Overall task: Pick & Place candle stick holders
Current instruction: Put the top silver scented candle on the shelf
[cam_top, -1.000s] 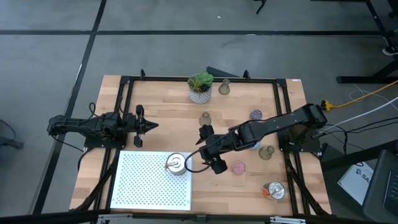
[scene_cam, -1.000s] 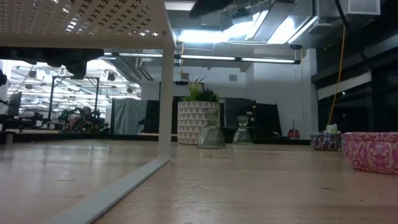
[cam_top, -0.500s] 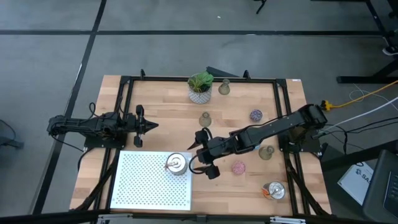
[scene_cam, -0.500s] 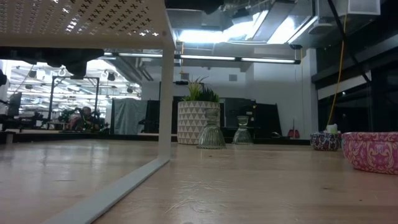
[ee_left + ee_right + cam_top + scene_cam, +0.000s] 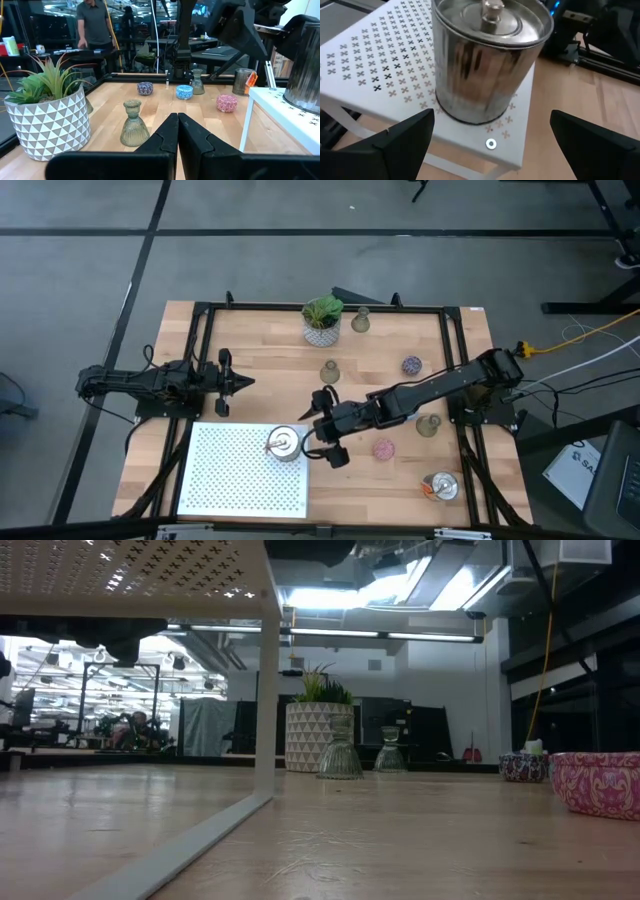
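Right gripper [image 5: 318, 434] hovering unclenched beside shiny silver cylindrical holder [image 5: 487, 57] on white perforated platform [image 5: 230, 475], probably moving in to grip it; left gripper [image 5: 238, 383] clenched, empty, waiting.

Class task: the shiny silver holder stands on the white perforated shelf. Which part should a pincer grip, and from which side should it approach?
Probably grip the silver holder across its round body, coming level from the shelf's open right edge, where the open right pincer already faces it. It stands upright with straight walls, so opposed fingers seat evenly; the small knob on top offers less hold.
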You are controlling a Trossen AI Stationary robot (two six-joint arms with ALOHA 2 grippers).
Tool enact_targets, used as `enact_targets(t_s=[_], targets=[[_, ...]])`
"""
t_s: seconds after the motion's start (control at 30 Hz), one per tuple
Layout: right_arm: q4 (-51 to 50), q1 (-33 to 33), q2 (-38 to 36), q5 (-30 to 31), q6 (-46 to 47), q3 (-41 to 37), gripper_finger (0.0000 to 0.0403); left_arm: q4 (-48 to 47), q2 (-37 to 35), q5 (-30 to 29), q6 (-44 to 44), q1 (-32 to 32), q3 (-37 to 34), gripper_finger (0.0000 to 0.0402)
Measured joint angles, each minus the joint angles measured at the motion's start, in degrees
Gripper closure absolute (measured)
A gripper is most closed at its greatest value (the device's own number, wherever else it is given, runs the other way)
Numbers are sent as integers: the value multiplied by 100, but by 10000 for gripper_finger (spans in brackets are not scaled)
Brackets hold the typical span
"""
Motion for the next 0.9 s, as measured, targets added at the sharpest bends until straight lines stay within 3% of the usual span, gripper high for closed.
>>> enact_targets(t_s=[0.27, 0.4, 0.53, 0.73, 0.9], targets=[[22, 2, -2, 18, 49, 0, 3, 0, 0, 1, 1, 0, -1, 398], [-56, 2, -2, 582, 437, 0, 11, 0, 0, 1, 1, 2, -1, 398], [-72, 59, -2, 565, 417, 0, 56, 0, 0, 1, 1, 0, -1, 398], [-91, 153, -4, -73, 289, 0, 155, 0, 0, -1, 1, 0, 1, 398], [-74, 160, 26, -180, 570, 0, 195, 0, 0, 0, 0, 0, -1, 398]])
